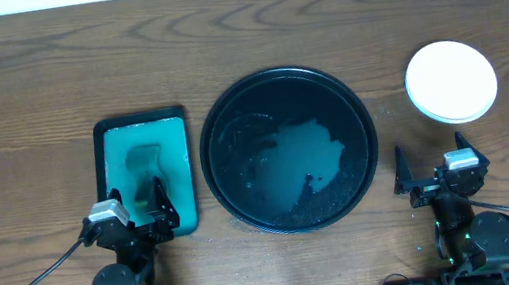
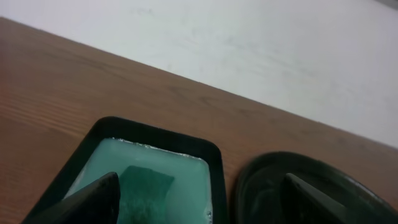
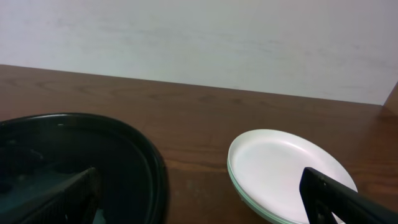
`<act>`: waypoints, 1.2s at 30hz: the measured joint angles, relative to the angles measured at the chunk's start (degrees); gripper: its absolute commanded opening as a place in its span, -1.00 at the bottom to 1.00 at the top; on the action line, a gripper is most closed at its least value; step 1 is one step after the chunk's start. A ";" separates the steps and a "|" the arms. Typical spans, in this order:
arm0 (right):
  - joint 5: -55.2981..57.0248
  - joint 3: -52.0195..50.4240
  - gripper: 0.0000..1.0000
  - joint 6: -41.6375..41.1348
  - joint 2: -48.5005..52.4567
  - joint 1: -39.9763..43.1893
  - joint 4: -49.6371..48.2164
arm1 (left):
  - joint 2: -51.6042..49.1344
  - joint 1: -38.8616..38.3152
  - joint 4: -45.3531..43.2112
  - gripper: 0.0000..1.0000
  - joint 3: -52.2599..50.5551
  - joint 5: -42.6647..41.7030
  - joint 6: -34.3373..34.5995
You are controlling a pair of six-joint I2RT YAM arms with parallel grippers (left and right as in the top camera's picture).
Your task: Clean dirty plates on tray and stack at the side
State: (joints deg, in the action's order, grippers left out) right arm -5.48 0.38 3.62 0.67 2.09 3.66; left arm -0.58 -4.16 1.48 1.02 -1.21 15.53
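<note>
The brown wooden surface (image 1: pixel 24 86) carries everything. Dead centre sits the big black tray (image 1: pixel 328 91), glossy, no plate on it, just a pale sheen and specks. At its 9 o'clock lies the smaller teal tray (image 1: pixel 169 145) with a dark green pad (image 1: pixel 145 164) in it. At 2 o'clock the plates (image 1: pixel 451 81) are stacked, white on top. The left hand (image 1: pixel 139 205) at 7 o'clock gapes wide and holds nothing. The right hand (image 1: pixel 432 161) at 5 o'clock is spread and bare too.
</note>
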 measured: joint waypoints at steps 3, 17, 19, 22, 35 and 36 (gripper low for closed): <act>0.00 0.02 0.99 0.00 0.00 0.00 0.00 | 0.00 0.00 0.04 0.64 0.00 -2.08 -4.33; 0.00 0.00 0.98 0.00 0.00 0.00 0.00 | 0.00 0.00 0.00 0.64 0.00 -3.41 -16.85; 0.00 0.00 0.98 0.00 0.00 0.00 0.00 | 0.00 0.00 0.00 0.64 0.00 -3.41 -17.22; 0.00 0.00 0.98 0.00 0.00 0.00 0.00 | 0.00 0.00 0.00 0.64 0.00 -3.41 -17.29; 0.00 0.00 0.98 0.00 0.00 0.00 0.00 | 0.00 0.00 0.00 0.64 0.00 -3.41 -17.29; 0.00 0.00 0.99 0.00 0.00 0.00 0.00 | 0.00 0.00 0.00 0.64 0.00 -3.41 -17.29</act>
State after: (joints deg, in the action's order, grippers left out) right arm -5.48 0.38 3.62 0.67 2.09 3.66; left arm -0.58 -4.16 1.48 1.02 -4.62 -1.76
